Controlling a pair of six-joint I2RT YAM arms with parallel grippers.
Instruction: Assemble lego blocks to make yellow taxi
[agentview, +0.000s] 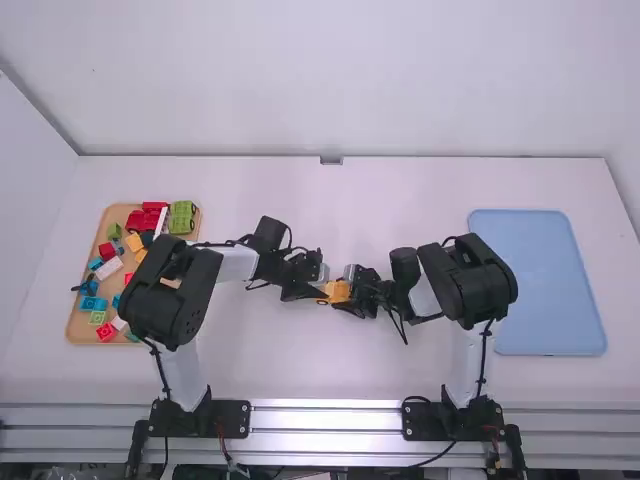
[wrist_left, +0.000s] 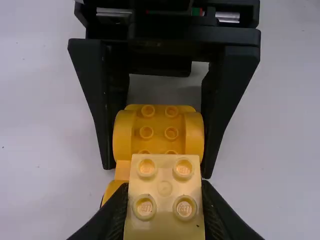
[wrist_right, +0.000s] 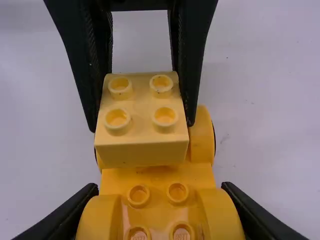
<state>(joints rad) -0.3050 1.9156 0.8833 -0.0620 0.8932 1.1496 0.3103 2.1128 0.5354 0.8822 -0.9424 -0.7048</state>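
The yellow car base (wrist_right: 156, 175) is mid-worktop (agentview: 330, 370) between the arms, its long axis running left to right — the right pincer (wrist_right: 159, 192) closed around its right-hand end. Over its left-hand end lies the pale yellow block (wrist_left: 165, 189), studs up, closed on by the left pincer (wrist_left: 165, 200) — nearer that end; whether it is seated, I cannot tell.

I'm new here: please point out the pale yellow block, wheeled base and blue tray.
Pale yellow block (wrist_left: 165, 201): left wrist view, studded top.
Wheeled base (wrist_right: 157, 176): right wrist view, flat top.
Blue tray (agentview: 540, 285): high view, bare middle.
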